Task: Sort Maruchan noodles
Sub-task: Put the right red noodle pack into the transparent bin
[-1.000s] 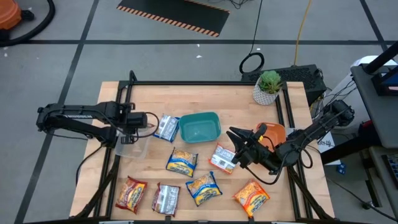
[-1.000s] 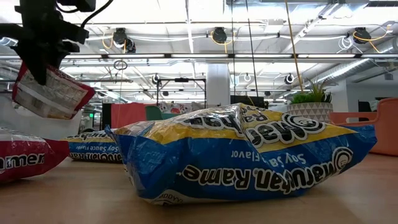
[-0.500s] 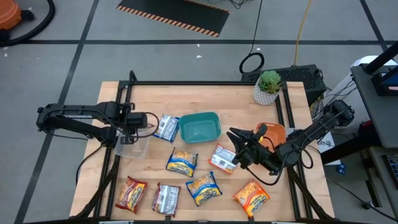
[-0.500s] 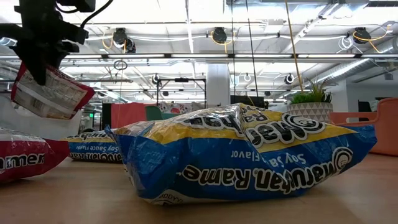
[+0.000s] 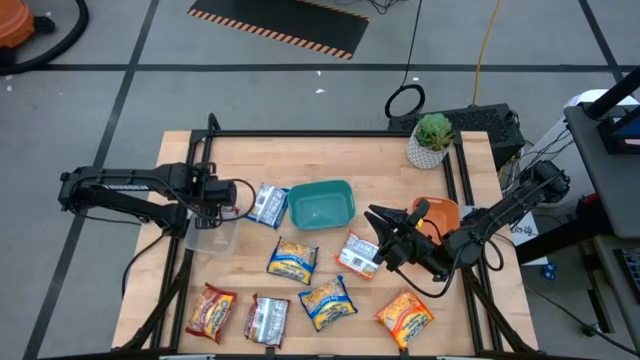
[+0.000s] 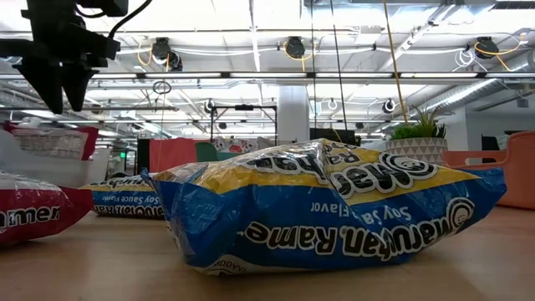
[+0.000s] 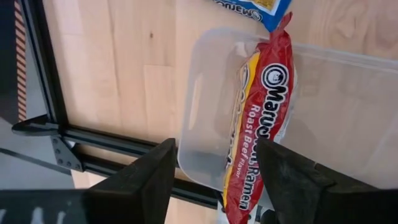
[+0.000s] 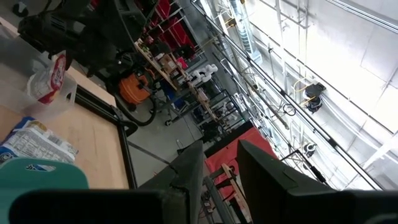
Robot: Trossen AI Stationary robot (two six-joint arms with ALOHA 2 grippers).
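Note:
A red Maruchan packet (image 7: 264, 118) stands on its edge in a clear plastic bin (image 7: 205, 124) at the table's left, with its top above the rim (image 8: 48, 74). My left gripper (image 6: 63, 104) hangs open right above it, pointing down and touching nothing. My right gripper (image 5: 378, 232) is raised at the table's right, pointing about level. Its fingers (image 8: 186, 180) stand a little apart with nothing between them. Several more packets lie flat on the table, among them a white-orange one (image 5: 358, 253) under the right gripper and a blue-yellow one (image 6: 334, 213).
A teal bin (image 5: 321, 204) stands mid-table, with a blue-white packet (image 5: 268, 205) beside it. An orange tray (image 5: 440, 212) and a potted plant (image 5: 432, 140) stand at the far right. Red (image 5: 210, 312), dark (image 5: 268, 320) and orange (image 5: 405, 315) packets lie along the near edge.
My left gripper has opened without moving away. The red packet that hung from its fingers has dropped into the clear bin below. My right arm has kept still.

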